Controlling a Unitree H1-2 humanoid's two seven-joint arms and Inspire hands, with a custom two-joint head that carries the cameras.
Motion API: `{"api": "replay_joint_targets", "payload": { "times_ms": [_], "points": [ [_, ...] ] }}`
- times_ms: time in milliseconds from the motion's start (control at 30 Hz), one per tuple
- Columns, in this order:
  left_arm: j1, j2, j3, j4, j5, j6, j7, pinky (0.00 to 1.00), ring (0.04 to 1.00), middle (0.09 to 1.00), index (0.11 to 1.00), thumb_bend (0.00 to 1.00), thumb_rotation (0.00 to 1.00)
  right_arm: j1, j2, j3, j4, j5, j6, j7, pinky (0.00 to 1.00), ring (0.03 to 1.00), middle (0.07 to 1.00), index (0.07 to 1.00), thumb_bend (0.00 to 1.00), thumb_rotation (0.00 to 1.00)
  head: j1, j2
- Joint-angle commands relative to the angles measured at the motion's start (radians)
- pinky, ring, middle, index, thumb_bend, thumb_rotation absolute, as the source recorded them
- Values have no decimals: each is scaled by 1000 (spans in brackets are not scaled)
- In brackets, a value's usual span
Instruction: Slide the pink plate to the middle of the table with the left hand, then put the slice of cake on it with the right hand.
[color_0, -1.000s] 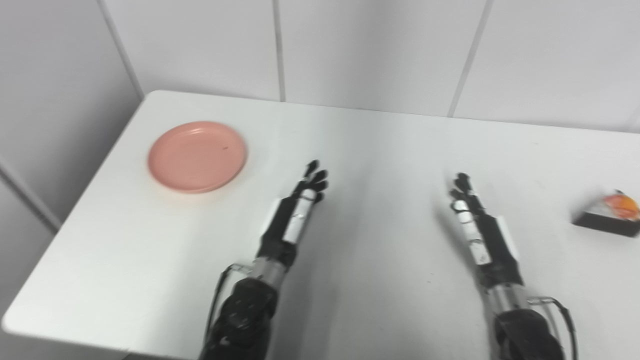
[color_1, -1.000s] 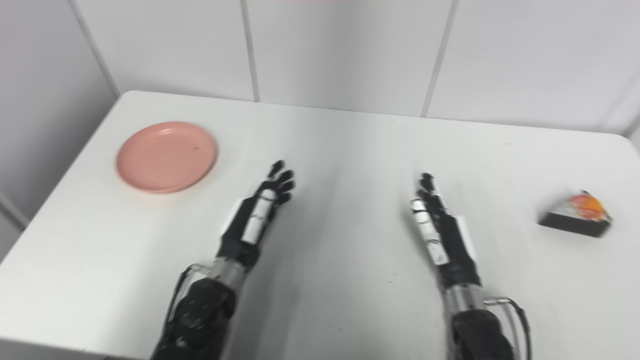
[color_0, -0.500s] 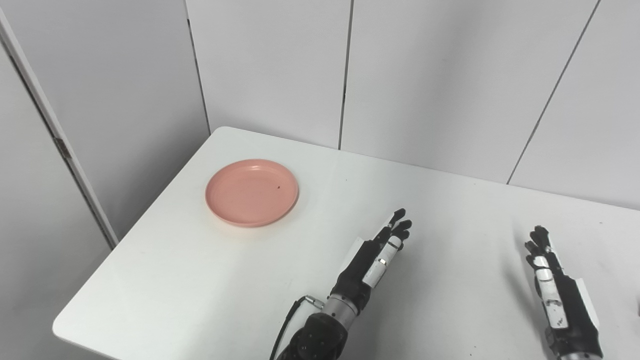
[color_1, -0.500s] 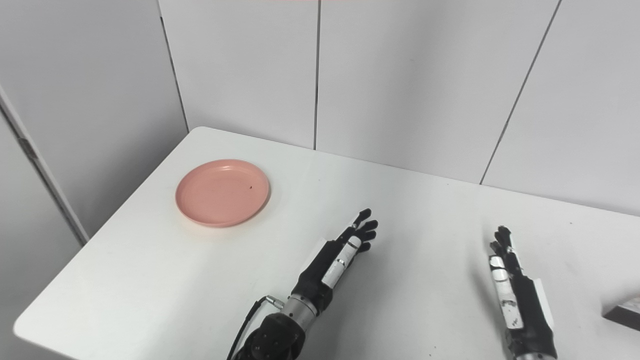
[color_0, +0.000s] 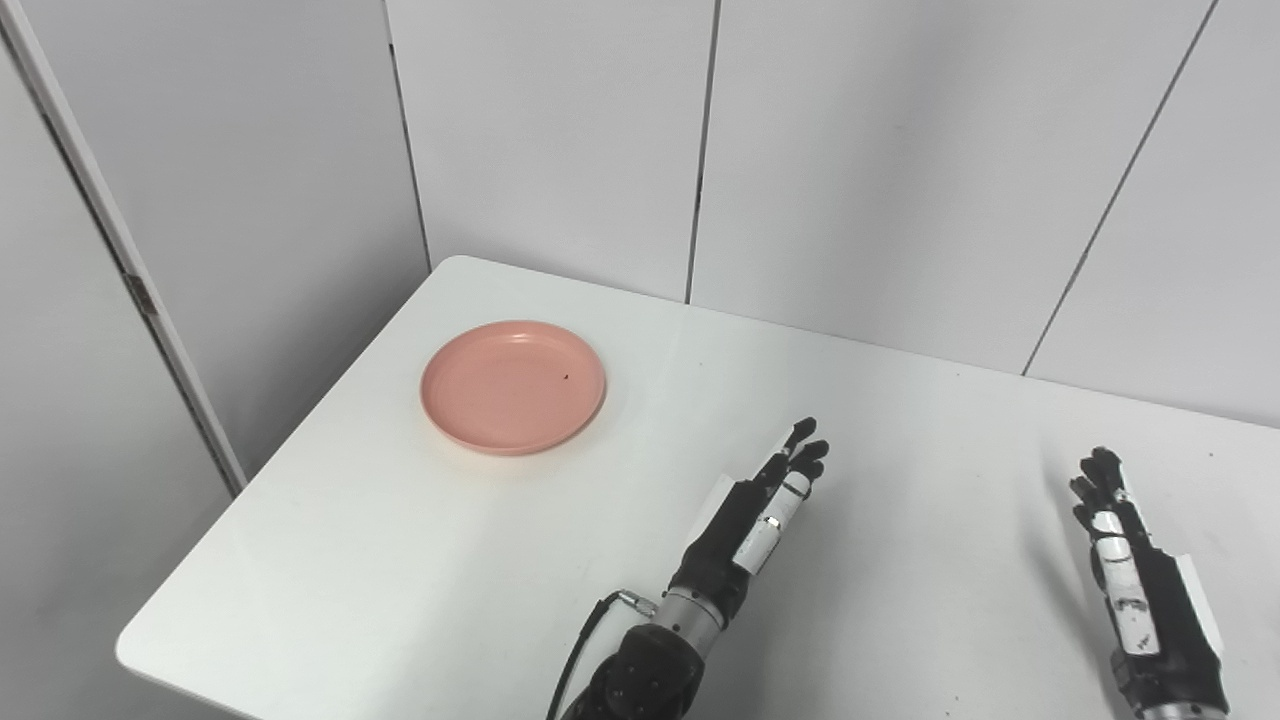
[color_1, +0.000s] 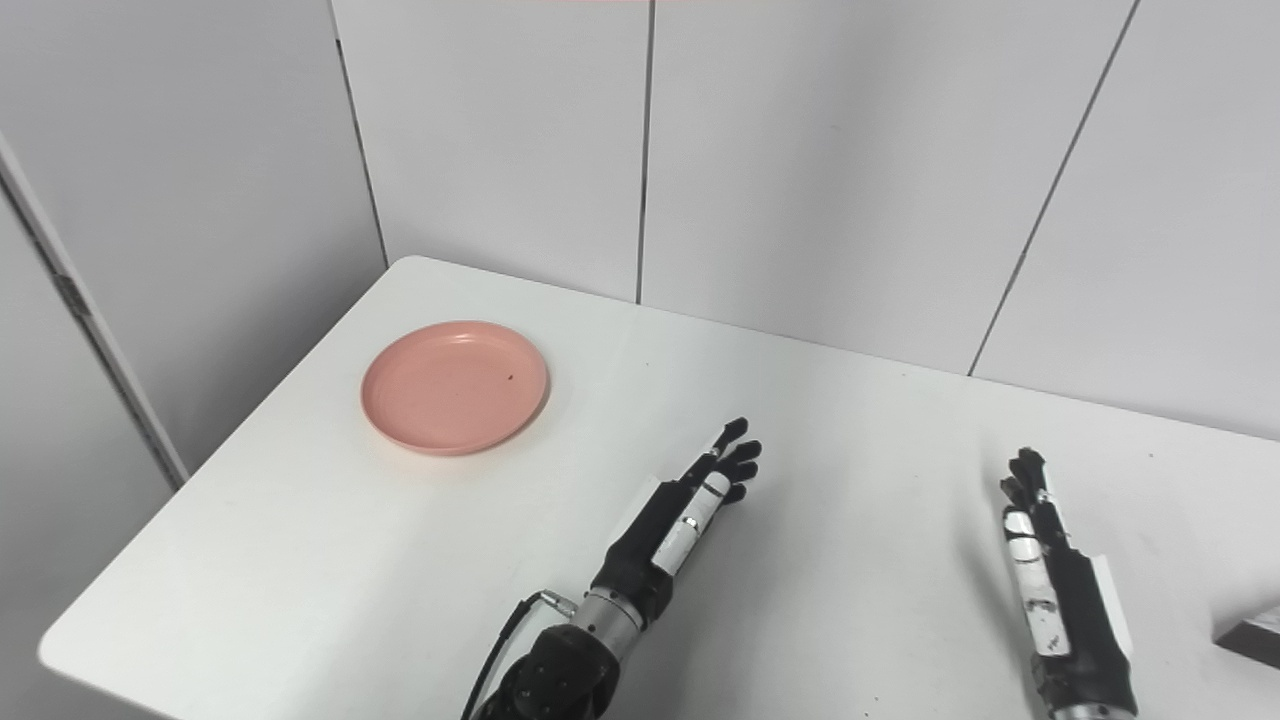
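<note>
The pink plate (color_0: 513, 386) lay flat near the far left corner of the white worktop (color_0: 400, 560), well apart from both hands and short of the middle where the task wants it. It carried nothing but a small dark speck. Its position at the left side suits an approach by the left arm, which is judged to be the reason the first step falls to that side.

The left robot hand (color_0: 757, 515) was held just above the worktop, nearer the centre, fingers straight and slightly apart, holding nothing. It pointed up and away to the right of the plate, not at it. The right robot hand (color_1: 1060, 590) stood edge-on at the right, fingers extended together, also holding nothing; it is judged to have been waiting its turn. Of the slice of cake (color_1: 1250, 638), only a dark corner showed at the right border of the right eye view; the rest was out of frame.

Against the views one second earlier, the whole picture had shifted: the wall panels took up more of the frame and the cake had slid almost out of sight, which indicates camera movement. Neither hand showed a clear change of pose, and the plate kept its place by the worktop's left edge. The slide had not begun.
</note>
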Motion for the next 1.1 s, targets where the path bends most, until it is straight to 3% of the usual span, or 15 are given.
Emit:
{"api": "replay_joint_targets", "payload": {
  "times_ms": [0,167,533,1067],
  "points": [
    [7,-18,11,29,-13,2,10,937,944,954,958,358,1000,51,-1,-3,93,8,-47,12,997,971,982,988,295,1000,0,2],
    [-34,-45,41,-38,-36,33,26,952,955,967,958,342,1000,42,-7,-4,118,5,-68,18,985,968,981,985,318,1000,1,4],
    [-130,-70,66,-189,-43,82,90,942,941,940,939,409,1000,22,-18,-6,175,5,-109,24,971,959,973,976,355,1000,2,5],
    [-152,-50,125,-433,-52,120,126,922,913,938,937,407,1000,11,-23,-14,207,17,-130,40,974,961,974,976,358,1000,13,3]
  ]
}}
